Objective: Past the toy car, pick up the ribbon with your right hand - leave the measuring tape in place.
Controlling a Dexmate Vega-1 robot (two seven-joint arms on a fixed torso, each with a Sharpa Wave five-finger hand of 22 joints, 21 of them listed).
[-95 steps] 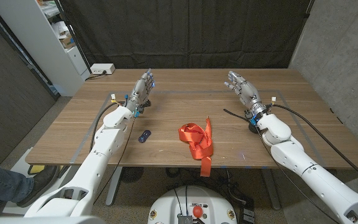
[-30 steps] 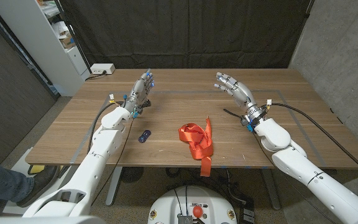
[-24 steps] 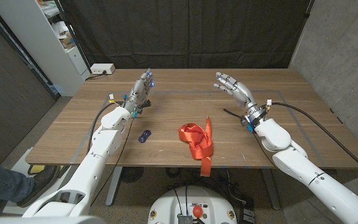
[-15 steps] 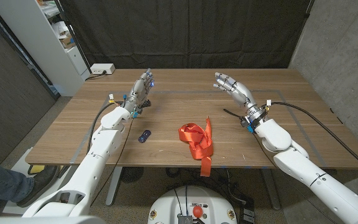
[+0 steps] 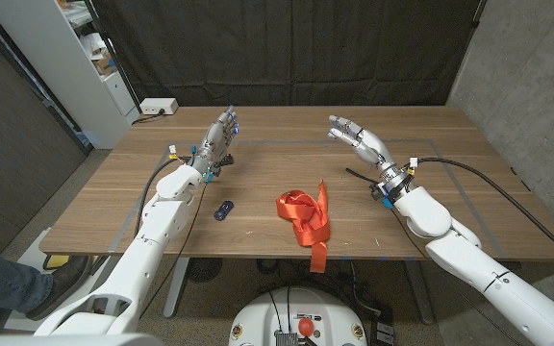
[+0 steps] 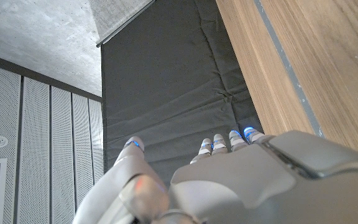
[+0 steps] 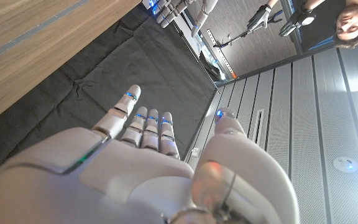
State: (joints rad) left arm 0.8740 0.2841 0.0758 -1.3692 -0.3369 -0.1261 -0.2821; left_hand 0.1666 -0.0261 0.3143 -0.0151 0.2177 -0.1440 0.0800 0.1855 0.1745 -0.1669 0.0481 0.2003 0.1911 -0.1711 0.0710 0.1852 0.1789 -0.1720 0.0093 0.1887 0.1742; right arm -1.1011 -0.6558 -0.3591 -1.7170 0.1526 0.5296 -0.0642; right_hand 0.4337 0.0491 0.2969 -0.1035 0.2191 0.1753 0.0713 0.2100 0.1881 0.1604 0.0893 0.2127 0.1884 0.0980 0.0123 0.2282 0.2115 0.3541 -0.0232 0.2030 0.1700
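Right hand (image 5: 356,137) hovers open beyond the ribbon (image 5: 305,219).

Wooden surface (image 5: 277,159), rectangular, with a thin grey line marked near its edges. An orange ribbon (image 5: 305,217) lies crumpled near the front edge, one tail reaching that edge. A small blue toy car (image 5: 223,210) lies left of the ribbon, apart from it.

A white power strip (image 5: 157,107) lies on the wooden table (image 5: 258,168).
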